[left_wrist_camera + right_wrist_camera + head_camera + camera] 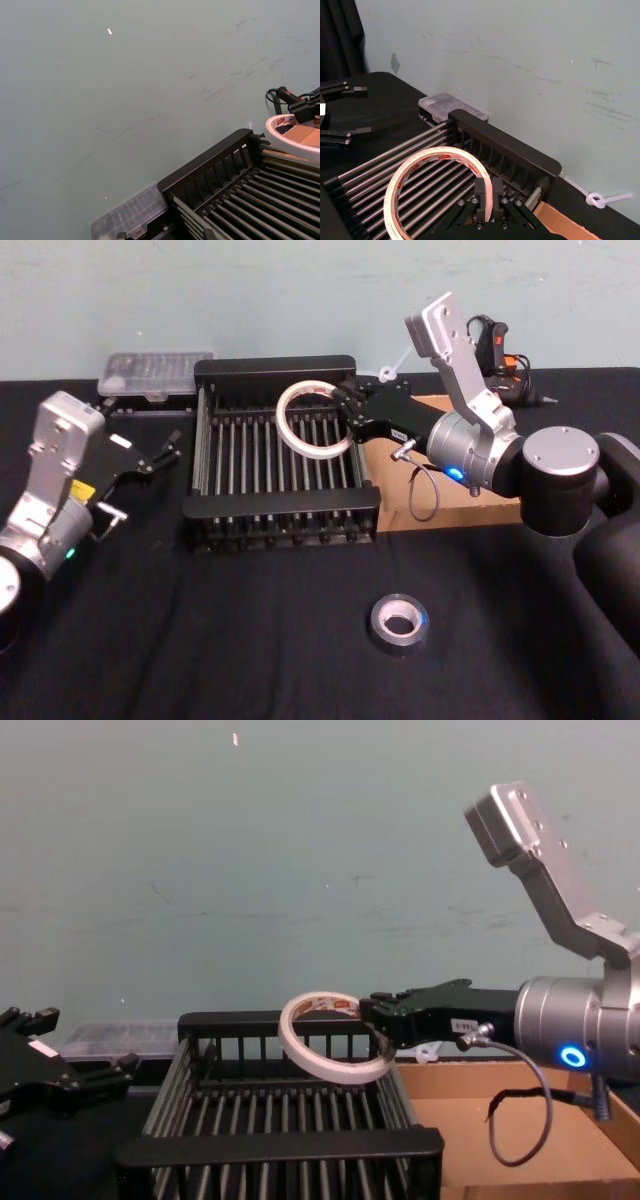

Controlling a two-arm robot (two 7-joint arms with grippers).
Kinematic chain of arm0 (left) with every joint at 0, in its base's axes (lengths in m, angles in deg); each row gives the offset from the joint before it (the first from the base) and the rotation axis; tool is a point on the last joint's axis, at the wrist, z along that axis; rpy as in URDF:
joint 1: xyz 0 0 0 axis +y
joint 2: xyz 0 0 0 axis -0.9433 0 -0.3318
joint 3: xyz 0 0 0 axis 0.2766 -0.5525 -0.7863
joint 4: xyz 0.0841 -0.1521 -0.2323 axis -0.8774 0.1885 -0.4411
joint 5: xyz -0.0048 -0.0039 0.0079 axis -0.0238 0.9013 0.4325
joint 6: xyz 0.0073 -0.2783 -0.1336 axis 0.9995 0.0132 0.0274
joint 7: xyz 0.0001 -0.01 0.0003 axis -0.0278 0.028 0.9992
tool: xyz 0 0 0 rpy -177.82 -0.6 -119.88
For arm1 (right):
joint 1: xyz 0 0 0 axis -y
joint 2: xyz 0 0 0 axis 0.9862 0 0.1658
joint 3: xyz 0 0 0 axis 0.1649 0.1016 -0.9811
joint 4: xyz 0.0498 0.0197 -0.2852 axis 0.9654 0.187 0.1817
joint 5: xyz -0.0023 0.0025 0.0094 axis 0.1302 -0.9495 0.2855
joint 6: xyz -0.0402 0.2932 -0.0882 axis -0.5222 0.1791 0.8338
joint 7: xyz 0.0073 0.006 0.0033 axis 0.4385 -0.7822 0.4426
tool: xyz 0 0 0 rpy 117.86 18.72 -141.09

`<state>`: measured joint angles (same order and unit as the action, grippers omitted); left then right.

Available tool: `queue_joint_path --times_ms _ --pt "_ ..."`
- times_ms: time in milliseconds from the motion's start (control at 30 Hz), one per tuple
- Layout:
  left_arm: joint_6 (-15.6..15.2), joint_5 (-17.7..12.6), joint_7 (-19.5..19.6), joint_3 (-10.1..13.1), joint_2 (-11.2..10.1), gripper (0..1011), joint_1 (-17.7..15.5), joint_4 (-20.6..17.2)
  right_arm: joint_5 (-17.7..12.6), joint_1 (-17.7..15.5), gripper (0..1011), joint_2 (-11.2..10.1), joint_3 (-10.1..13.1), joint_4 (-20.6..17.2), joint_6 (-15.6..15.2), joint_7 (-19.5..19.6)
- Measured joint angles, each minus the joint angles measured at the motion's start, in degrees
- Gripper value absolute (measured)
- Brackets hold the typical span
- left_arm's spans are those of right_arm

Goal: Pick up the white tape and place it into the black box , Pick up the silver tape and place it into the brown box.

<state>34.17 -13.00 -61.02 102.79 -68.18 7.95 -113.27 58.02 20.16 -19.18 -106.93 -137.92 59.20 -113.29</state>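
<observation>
White tape up over the black box, pinched in the right end effector!

The right end effector point(350, 420) grips the one white tape point(314, 420) by its rim, tilted above the black box point(275, 502). One silver tape point(398, 620) lies flat on the dark surface point(200, 640), well apart. Brown box point(470, 510) sits just beside. The left end effector point(150, 455) hovers off left, fingers seemingly spread.

Tape rolls, two: white tape point(313, 420), silver tape point(398, 620). Boxes, two: black box point(275, 508), brown box point(470, 508). One clear case point(156, 373). Pincers, two: left pincer point(165, 448), right pincer point(352, 416).
</observation>
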Motion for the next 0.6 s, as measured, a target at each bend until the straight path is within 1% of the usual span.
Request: queue_joint_path --times_ms 500,600 --pt "0.0 0.0 0.0 0.0 0.0 1001 0.0 0.0 -0.1 -0.2 91 -0.3 0.0 -0.4 -0.1 0.1" --pt "0.0 0.0 0.0 0.0 0.0 1001 0.0 0.0 -0.1 -0.3 140 -0.3 0.1 -0.5 -0.2 0.1"
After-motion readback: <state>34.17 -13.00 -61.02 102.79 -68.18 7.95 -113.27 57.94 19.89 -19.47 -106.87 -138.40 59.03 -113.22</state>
